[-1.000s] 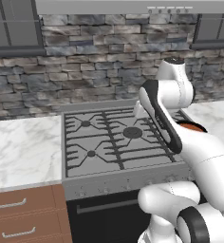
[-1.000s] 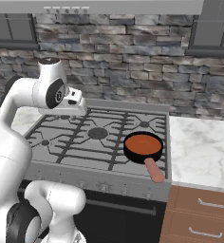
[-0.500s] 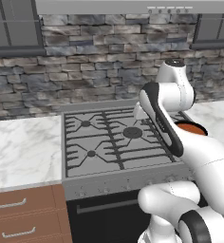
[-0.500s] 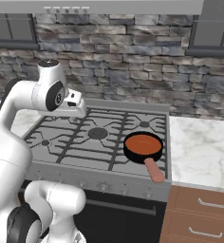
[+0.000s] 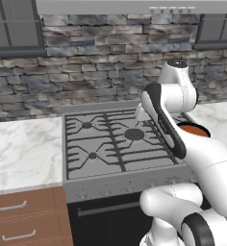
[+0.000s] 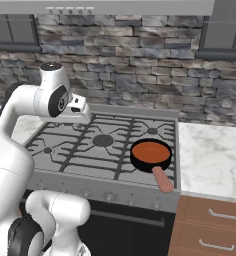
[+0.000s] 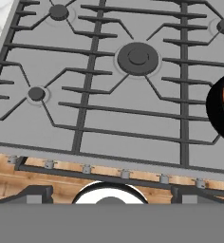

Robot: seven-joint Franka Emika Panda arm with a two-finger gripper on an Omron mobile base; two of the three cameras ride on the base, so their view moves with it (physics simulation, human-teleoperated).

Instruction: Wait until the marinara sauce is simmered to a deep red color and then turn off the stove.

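Red marinara sauce [image 6: 150,151] in its black skillet [image 6: 150,161], front right burner of the stove [image 6: 85,150]
I judge I'm waiting on colour; gripper [image 7: 112,193] spread wide, empty, above the stovetop; next, reach down to the skillet's knob

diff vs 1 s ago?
The arm's hand has hardly moved over the stove. Nothing was taken hold of or let go that these views show. The skillet of marinara sauce sits unmoved on the front right burner, handle toward the front edge.
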